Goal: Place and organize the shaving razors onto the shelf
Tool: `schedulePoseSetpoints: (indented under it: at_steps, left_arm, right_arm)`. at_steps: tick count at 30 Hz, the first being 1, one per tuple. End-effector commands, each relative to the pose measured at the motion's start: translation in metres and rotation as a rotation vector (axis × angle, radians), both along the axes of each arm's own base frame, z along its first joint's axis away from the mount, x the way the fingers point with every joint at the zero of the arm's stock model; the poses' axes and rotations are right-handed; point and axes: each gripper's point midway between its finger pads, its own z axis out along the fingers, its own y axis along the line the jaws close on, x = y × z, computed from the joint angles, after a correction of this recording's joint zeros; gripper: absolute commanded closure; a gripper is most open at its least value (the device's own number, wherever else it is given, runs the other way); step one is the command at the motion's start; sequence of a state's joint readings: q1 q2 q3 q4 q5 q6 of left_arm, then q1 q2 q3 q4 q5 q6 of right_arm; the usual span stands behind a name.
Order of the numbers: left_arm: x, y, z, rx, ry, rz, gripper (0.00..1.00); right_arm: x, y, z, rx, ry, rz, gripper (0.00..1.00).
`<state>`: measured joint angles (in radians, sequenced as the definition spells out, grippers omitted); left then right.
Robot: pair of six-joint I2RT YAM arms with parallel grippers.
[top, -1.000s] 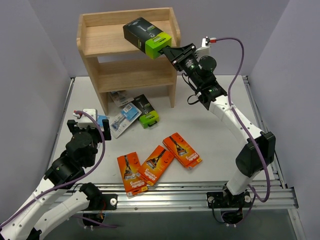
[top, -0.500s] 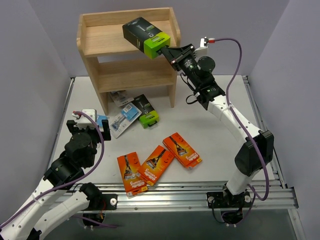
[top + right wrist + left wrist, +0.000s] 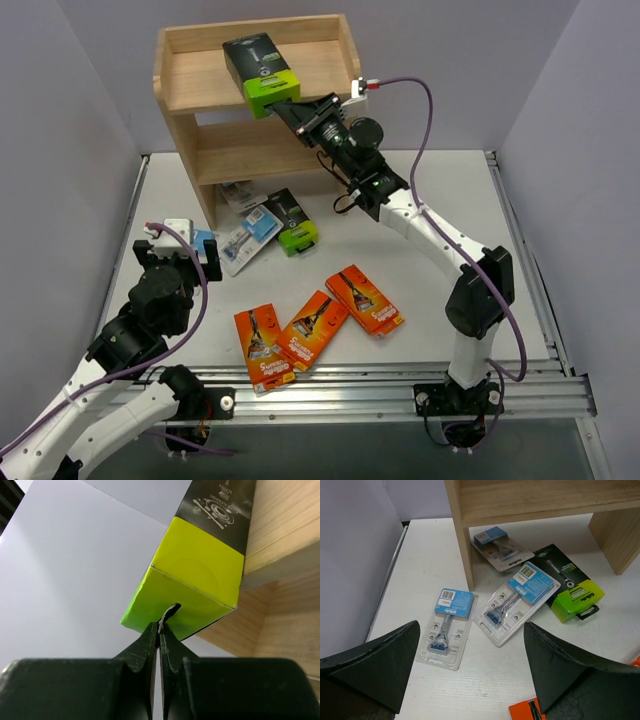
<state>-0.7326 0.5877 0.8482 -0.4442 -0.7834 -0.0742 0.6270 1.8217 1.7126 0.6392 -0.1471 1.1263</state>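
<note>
- white table (image 3: 430,250): wooden shelf (image 3: 200,95) at far edge
- three orange boxes (image 3: 318,325) flat near front
- black-and-green box (image 3: 292,224), blister packs (image 3: 250,235) by shelf foot
- second green box (image 3: 258,62) at top tier, contact unclear

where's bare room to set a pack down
Bare: the table between the orange boxes and the right arm, and the shelf's middle tier. Crowded: by the shelf's left leg, with blister packs and a black-and-green box.
</note>
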Motion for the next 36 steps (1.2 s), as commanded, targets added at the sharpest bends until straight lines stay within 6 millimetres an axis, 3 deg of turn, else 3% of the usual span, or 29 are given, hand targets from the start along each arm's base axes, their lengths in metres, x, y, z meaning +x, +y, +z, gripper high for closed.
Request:
schedulePoseSetpoints:
  at_steps: [1, 2, 3, 5, 6, 8, 9, 10, 13, 28, 36]
  left_arm:
    - [0.001, -0.003, 0.013, -0.050, -0.048, -0.007, 0.06]
    - [0.001, -0.004, 0.012, -0.049, -0.047, -0.009, 0.06]
    - [0.000, -0.004, 0.014, -0.052, -0.050, -0.010, 0.06]
    - [0.000, -0.003, 0.013, -0.052, -0.050, -0.009, 0.06]
    - [0.000, -0.003, 0.014, -0.055, -0.051, -0.010, 0.06]
    - [0.000, -0.004, 0.014, -0.056, -0.052, -0.013, 0.06]
    - [0.000, -0.005, 0.014, -0.058, -0.052, -0.017, 0.06]
    - [-0.001, -0.005, 0.014, -0.060, -0.054, -0.020, 0.06]
    - [-0.001, -0.007, 0.014, -0.063, -0.053, -0.029, 0.06]
    - [-0.005, -0.014, 0.016, -0.074, -0.060, -0.066, 0.06]
    - [-0.006, -0.012, 0.017, -0.074, -0.066, -0.060, 0.06]
  right_arm:
    - [-0.010, 0.017, 0.027, 0.056, -0.067, 0.018, 1.00]
    - [-0.009, 0.028, 0.020, 0.050, -0.056, 0.030, 1.00]
    - [-0.010, 0.032, 0.028, 0.067, -0.067, 0.034, 1.00]
    - [-0.009, 0.049, 0.020, 0.059, -0.054, 0.051, 1.00]
    - [-0.010, 0.052, 0.030, 0.075, -0.068, 0.053, 1.00]
    - [-0.010, 0.068, 0.022, 0.070, -0.057, 0.069, 1.00]
    - [-0.010, 0.069, 0.030, 0.084, -0.068, 0.068, 1.00]
    - [-0.006, 0.076, 0.022, 0.077, -0.057, 0.068, 1.00]
    - [-0.006, 0.089, 0.023, 0.088, -0.056, 0.080, 1.00]
    - [-0.013, 0.126, 0.026, 0.104, -0.060, 0.142, 1.00]
    - [-0.022, 0.136, 0.032, 0.115, -0.074, 0.217, 1.00]
